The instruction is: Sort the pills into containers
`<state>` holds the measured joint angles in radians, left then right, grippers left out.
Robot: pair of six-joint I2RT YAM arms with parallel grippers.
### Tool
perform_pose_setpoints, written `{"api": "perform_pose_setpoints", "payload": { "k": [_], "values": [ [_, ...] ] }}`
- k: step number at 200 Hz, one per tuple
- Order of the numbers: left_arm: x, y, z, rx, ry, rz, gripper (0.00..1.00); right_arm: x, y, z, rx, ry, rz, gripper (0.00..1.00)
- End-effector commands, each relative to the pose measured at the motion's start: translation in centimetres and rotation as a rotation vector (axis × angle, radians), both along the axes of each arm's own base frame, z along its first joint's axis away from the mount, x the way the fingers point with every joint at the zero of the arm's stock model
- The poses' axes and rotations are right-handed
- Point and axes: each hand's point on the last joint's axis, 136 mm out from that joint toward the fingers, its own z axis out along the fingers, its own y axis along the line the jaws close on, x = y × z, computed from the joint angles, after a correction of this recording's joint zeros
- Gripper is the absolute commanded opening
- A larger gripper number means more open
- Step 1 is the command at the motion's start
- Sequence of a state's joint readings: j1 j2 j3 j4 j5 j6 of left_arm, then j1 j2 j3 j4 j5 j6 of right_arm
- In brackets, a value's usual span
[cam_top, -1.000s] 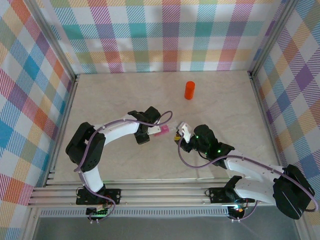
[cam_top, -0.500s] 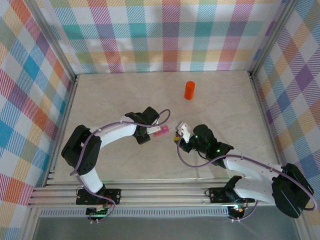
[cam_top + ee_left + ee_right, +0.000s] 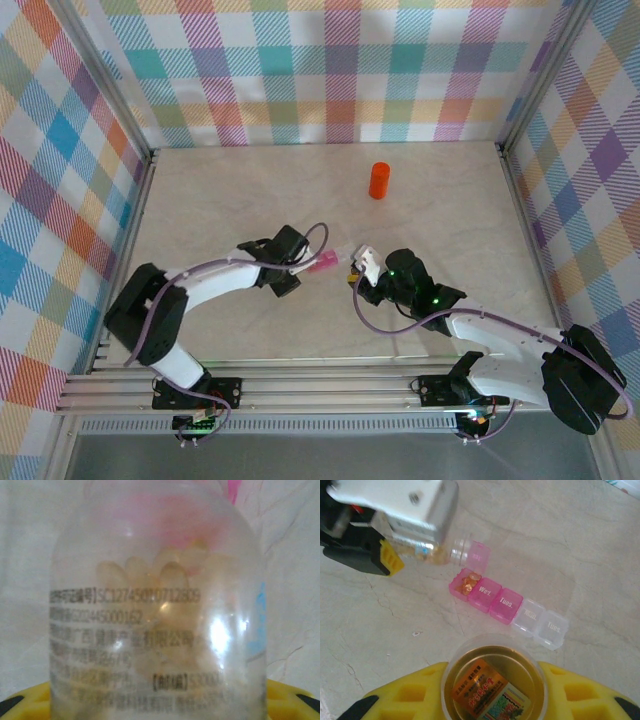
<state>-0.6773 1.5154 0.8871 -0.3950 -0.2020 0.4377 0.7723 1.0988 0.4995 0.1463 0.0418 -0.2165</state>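
My left gripper (image 3: 291, 270) is shut on a clear pill bottle (image 3: 155, 615) with black print and pale yellow pills (image 3: 165, 572) inside. The bottle lies tipped, its mouth (image 3: 462, 547) at the open end compartment of the pink and clear pill box (image 3: 505, 605). That compartment's lid stands up, and a few amber pills (image 3: 468, 583) lie inside. The other compartments are closed. My right gripper (image 3: 366, 270) sits just right of the box, shut on a round clear lid (image 3: 492, 685) with an orange label showing in it.
An orange bottle (image 3: 379, 180) stands upright at the back of the table, well away from both arms. Checked walls and metal posts close in the marble-look tabletop (image 3: 230, 190) on three sides. Rails run along the near edge.
The left arm's elbow has swung left and down, and its gripper has shifted slightly left with the bottle still at the pill box. The right arm has not moved.
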Motion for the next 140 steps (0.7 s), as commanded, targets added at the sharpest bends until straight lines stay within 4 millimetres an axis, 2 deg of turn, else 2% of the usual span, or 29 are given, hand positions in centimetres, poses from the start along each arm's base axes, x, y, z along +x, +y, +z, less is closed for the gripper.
{"api": "perform_pose_setpoints", "payload": {
  "k": [1, 15, 33, 61, 81, 106, 122, 140],
  "values": [
    [1.8, -2.2, 4.8, -0.243, -0.185, 0.034, 0.00, 0.9, 0.5, 1.8, 0.048, -0.041, -0.019, 0.30],
    [1.7, -2.7, 7.3, -0.363, -0.268, 0.033, 0.00, 1.1, 0.4, 2.3, 0.047, -0.039, -0.033, 0.30],
    [0.7, -3.7, 10.4, -0.553, -0.358, -0.001, 0.00, 0.7, 0.6, 4.3, 0.092, -0.032, -0.028, 0.30],
    [-1.4, -5.4, 15.1, -0.792, -0.468, -0.131, 0.00, -0.7, 0.8, 9.3, 0.206, -0.039, 0.016, 0.30],
    [-2.7, -6.0, 18.3, -0.894, -0.535, -0.216, 0.00, -2.0, 1.0, 13.0, 0.267, -0.060, 0.074, 0.31],
    [-5.4, -6.4, 23.1, -1.054, -0.665, -0.366, 0.00, -3.7, 1.9, 17.8, 0.318, -0.114, 0.194, 0.32],
    [-6.9, -6.6, 24.9, -1.111, -0.686, -0.443, 0.00, -5.1, 2.8, 20.3, 0.338, -0.140, 0.306, 0.31],
    [-8.8, -7.3, 25.3, -1.122, -0.640, -0.535, 0.00, -6.8, 3.8, 22.3, 0.356, -0.148, 0.439, 0.31]
  ]
}}
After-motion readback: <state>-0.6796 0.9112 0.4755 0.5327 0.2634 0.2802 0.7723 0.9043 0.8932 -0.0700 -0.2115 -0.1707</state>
